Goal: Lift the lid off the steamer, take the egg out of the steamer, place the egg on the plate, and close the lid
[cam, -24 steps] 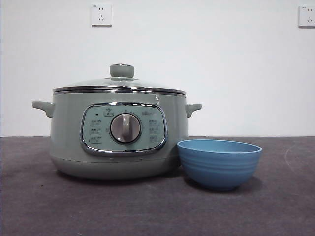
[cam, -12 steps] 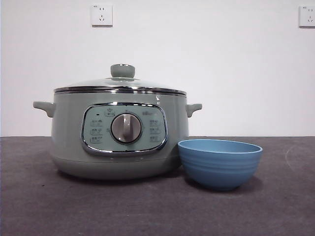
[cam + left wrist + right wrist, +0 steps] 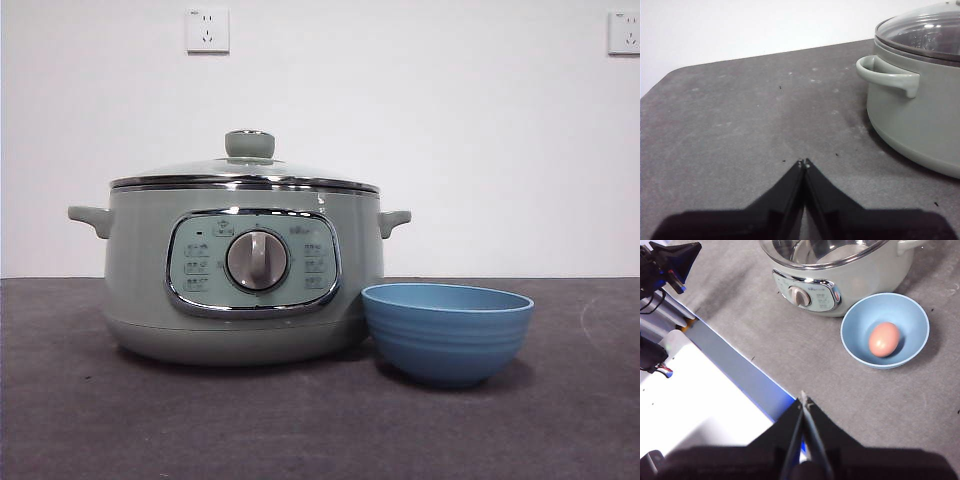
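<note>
1. While no arm shows in the front view, the steamer (image 3: pixel 240 275) stands on the dark table (image 3: pixel 300 430) with the lid (image 3: pixel 243 175) seated on its rim, knob up. The plate (image 3: pixel 447 333) sits just beside the steamer's right side, nearer the camera; its inside is hidden from this low angle.
2. From the left wrist view, the left gripper (image 3: pixel 803 163) hangs over bare table beside the steamer (image 3: pixel 920 120), well clear of its handle (image 3: pixel 886 76), jaws pressed together on nothing. The lid (image 3: pixel 925 32) rests on the pot.
3. From the right wrist view, the right gripper (image 3: pixel 803 401) is high above the table's near edge, jaws clenched and empty. The egg (image 3: pixel 884 339) lies in the plate (image 3: pixel 855 342), just in front of the steamer (image 3: pixel 860 277).
</note>
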Robot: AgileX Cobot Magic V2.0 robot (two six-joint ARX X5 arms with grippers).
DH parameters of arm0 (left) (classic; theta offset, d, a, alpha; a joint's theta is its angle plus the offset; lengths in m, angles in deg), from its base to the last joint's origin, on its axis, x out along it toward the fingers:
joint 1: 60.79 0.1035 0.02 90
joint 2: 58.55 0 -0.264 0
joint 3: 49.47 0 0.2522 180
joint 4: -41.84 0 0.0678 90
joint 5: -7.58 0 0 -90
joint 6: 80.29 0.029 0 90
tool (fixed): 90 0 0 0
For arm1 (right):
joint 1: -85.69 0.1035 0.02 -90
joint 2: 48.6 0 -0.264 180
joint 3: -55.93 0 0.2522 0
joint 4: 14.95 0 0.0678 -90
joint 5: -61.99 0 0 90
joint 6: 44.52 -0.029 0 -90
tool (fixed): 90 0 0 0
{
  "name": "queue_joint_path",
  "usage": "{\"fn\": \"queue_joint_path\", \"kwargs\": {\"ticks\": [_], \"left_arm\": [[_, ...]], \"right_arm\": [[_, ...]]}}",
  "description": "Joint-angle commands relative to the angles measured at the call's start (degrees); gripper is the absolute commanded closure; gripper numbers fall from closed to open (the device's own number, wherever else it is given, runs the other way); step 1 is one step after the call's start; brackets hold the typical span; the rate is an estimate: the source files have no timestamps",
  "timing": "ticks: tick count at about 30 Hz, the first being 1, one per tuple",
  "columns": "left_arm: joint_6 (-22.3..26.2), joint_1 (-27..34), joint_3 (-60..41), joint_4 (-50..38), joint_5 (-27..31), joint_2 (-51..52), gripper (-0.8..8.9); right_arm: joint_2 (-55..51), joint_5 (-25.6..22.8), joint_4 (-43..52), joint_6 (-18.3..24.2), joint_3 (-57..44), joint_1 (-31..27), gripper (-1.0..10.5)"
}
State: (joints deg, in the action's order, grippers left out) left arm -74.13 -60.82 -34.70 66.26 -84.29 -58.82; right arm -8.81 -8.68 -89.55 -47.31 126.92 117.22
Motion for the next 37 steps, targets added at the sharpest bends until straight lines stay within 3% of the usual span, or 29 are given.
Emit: {"fn": "queue_joint_path", "kwargs": {"ticks": [1, 22, 25, 33, 37], "left_arm": [[-0.6, 0.2, -0.8, -0.2, 0.3, 0.1, 8.17], [-0.6, 0.1, -0.8, -0.2, 0.3, 0.1, 8.17], [-0.6, 0.1, -0.8, -0.2, 0.3, 0.1, 8.17], [-0.6, 0.1, -0.8, -0.1, 0.3, 0.1, 8.17], [-0.6, 0.1, -0.8, -0.2, 0.3, 0.1, 8.17]], "right_arm": [[0.0, -0.2, 0.2, -0.3, 0.3, 0.0, 9.5], [-0.1, -0.2, 0.3, 0.1, 0.3, -0.2, 9.5], [-0.7, -0.1, 3.1, 4.9, 0.3, -3.2, 9.5], [-6.3, 1.6, 22.0, 5.0, -1.7, -18.0, 9.5], [-11.1, 1.3, 32.0, 7.9, -8.0, -23.2, 9.5]]}}
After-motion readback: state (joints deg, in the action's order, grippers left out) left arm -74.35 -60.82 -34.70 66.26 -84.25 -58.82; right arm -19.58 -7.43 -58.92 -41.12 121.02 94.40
